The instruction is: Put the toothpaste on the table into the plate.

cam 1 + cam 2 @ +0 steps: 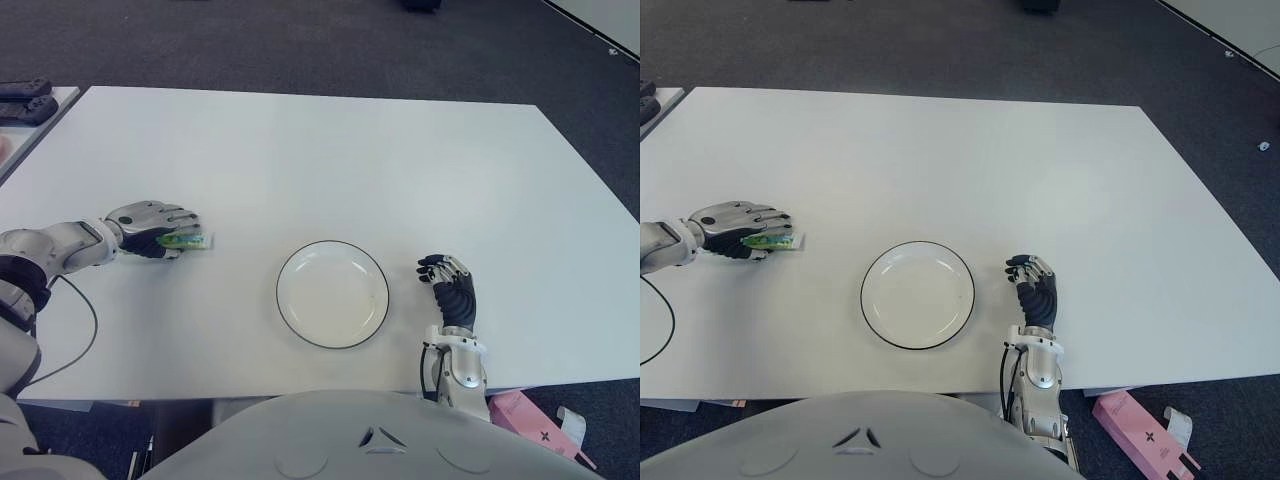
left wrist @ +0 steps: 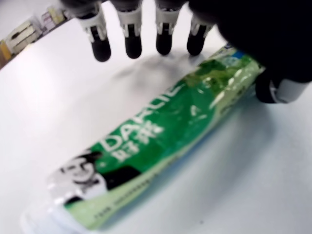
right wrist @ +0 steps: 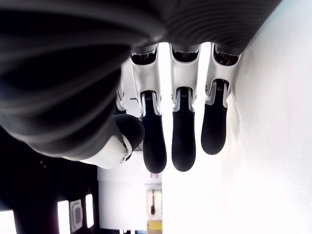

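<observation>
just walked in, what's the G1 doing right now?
The left robot hand is over a green toothpaste tube lying on the white table, fingers spread above it, not yet closed. The plate sits empty to its right. The right robot hand shows idle, right of the plate.
</observation>
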You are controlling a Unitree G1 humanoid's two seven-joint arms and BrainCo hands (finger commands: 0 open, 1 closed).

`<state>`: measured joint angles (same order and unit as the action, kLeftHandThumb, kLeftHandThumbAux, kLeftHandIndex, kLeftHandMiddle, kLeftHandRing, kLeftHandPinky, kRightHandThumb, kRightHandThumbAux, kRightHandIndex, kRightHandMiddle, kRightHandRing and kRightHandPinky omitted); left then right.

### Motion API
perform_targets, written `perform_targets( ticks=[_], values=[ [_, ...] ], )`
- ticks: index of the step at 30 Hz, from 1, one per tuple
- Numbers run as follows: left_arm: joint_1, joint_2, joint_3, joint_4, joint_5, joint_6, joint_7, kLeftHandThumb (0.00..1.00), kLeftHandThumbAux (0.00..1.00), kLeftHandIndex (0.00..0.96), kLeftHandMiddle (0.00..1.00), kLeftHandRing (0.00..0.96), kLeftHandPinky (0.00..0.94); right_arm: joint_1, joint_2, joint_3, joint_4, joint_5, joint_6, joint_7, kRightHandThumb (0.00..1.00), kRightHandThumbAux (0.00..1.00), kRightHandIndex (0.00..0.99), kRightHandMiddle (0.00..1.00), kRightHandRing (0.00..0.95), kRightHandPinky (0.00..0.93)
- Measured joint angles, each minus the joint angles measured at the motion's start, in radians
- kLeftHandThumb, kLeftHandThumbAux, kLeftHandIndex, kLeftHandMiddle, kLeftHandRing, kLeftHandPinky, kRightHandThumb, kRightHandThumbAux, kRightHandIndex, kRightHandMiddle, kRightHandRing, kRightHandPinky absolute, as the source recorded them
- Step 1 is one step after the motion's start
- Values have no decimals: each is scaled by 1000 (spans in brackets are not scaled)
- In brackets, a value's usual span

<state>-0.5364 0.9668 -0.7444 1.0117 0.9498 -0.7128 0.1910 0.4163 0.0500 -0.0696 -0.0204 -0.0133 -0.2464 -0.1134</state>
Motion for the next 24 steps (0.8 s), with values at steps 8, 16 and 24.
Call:
perform_targets(
  ticks=[8, 16, 24],
  values=[
    [0, -28, 56, 41, -135, -12, -141, 567, 276, 73, 130, 140, 203, 2, -6, 0, -2, 0, 0, 1, 711, 728, 428, 487, 479, 458],
    [10, -49, 106, 59, -253, -8, -278, 595, 272, 104, 165, 158, 215, 5, -13, 0, -3, 0, 0, 1, 711, 728, 428, 485, 476, 457],
    [28, -72, 142, 66, -324, 26, -345, 682, 347, 242, 280, 305, 397, 5, -16, -2, -3, 1, 2, 2, 711, 728, 428, 485, 478, 466]
  ],
)
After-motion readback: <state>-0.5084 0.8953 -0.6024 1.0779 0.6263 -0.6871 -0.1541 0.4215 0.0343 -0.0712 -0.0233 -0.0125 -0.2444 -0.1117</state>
